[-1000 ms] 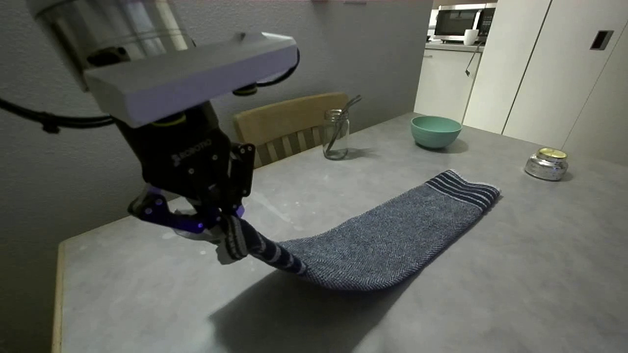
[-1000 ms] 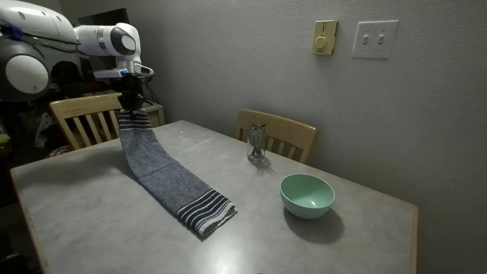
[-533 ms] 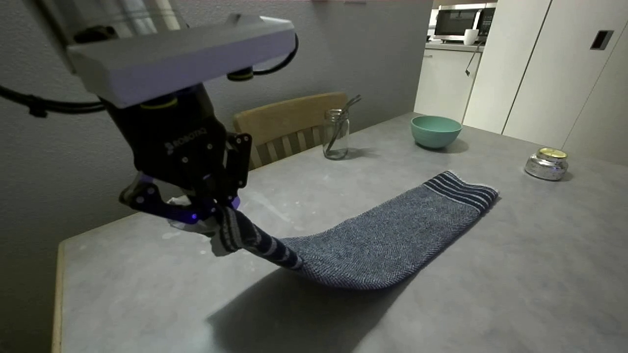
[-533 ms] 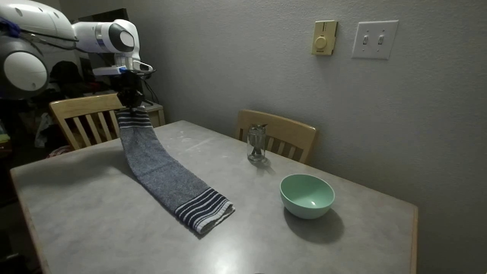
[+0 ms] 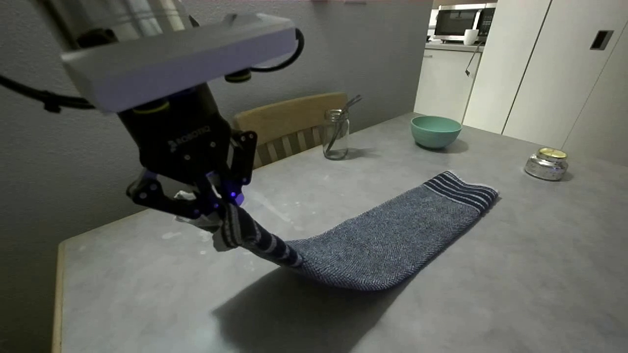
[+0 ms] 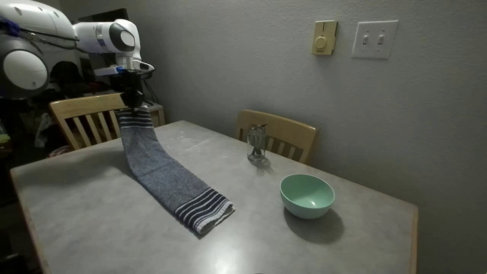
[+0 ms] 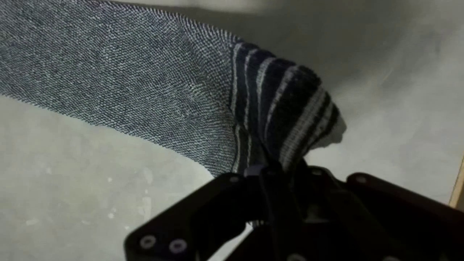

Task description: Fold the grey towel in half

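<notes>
From the left in an exterior view, I have the claw (image 5: 219, 210) closed hard on one striped end of the grey towel (image 5: 387, 235), the band bunched up at its tips with a loose corner sticking out below; my wrist view agrees, the stripes gathering straight into the grip. So the pick-up and the lift are done. Moving right, the cloth slopes down from there, clear of the table (image 5: 515, 274), and settles onto it somewhere around its middle, though exactly where it touches I can't make out. Behind it the glass jar (image 5: 336, 137) and then the green bowl (image 5: 435, 135) stand apart from the cloth, so I expect neither to trouble the fold. Further right, the other striped end lies on the table with nothing laid over it, and a silver pot (image 5: 546, 166) sits apart beyond. No fold across the length shows yet, so I'd call this under halfway: what I reckon is left is carrying my end over to that far one, lining up the bands, lowering and letting go
</notes>
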